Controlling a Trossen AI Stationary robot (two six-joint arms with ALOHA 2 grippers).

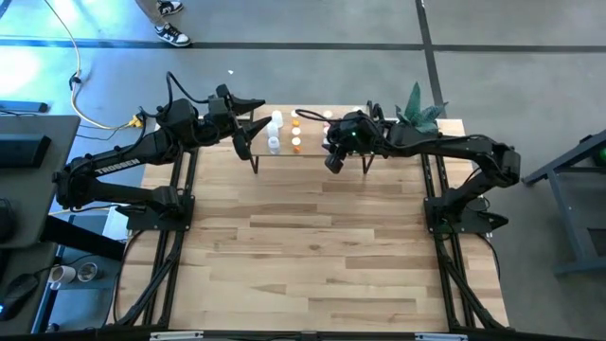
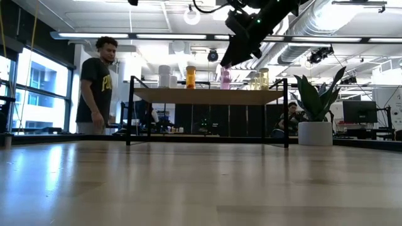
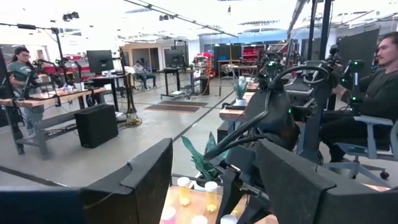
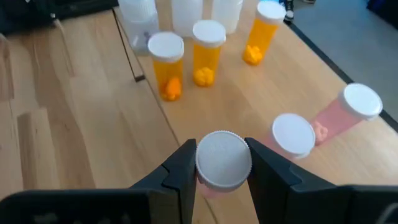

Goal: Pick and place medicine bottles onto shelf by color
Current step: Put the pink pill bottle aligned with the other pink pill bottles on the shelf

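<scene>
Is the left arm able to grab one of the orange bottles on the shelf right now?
Probably yes. The left end effector is open and empty at the shelf edge, with the orange bottles close by; clear bottles crowd the path.

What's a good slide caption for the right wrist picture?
Right claw grips a white-capped pink bottle above the shelf, beside two pink and three orange bottles.

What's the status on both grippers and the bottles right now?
Right gripper shut on a pink bottle over the shelf. Left gripper open, at the shelf's left end. Two pink bottles stand close beside.
</scene>
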